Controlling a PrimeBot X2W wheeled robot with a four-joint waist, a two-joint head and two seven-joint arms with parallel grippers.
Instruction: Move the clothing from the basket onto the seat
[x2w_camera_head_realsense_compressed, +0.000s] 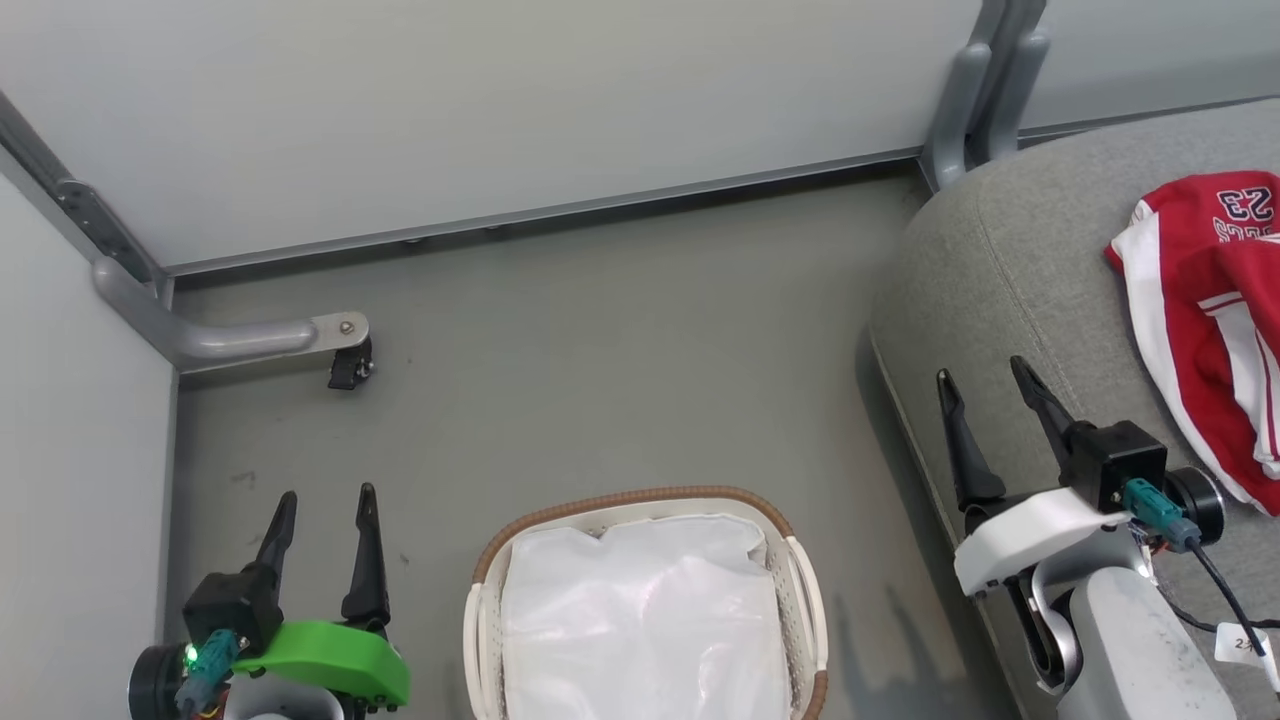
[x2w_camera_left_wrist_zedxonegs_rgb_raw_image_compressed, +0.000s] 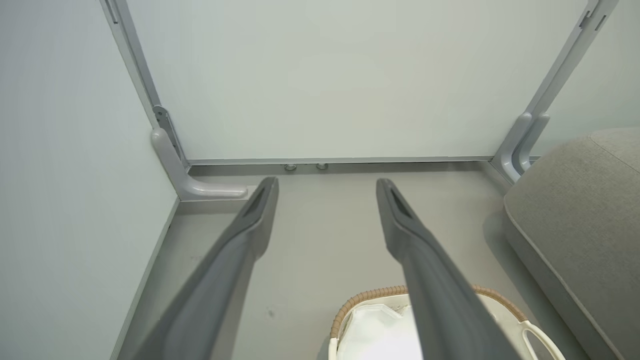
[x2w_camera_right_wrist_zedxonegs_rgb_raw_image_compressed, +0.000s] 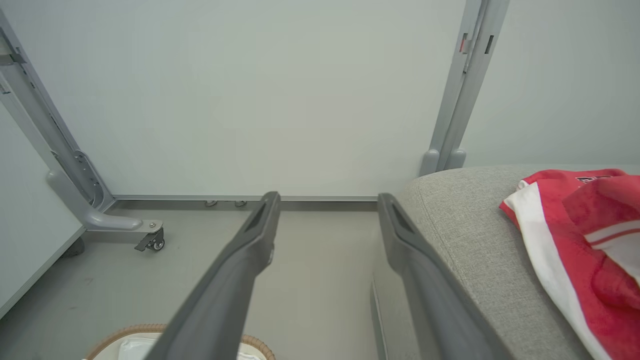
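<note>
The number "23", dark with white edging, stood upside down on the red garment (x2w_camera_head_realsense_compressed: 1190, 250); the lettering beside it was cut off and unreadable. A white tag (x2w_camera_head_realsense_compressed: 1243, 645) on a cable (x2w_camera_head_realsense_compressed: 1218, 585) bore handwriting too small to read.

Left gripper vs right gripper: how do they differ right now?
Left gripper has a green shell, right gripper a white one. Left gripper hangs over the floor beside the basket; right gripper is at the seat edge. Both are open and hold nothing.
</note>
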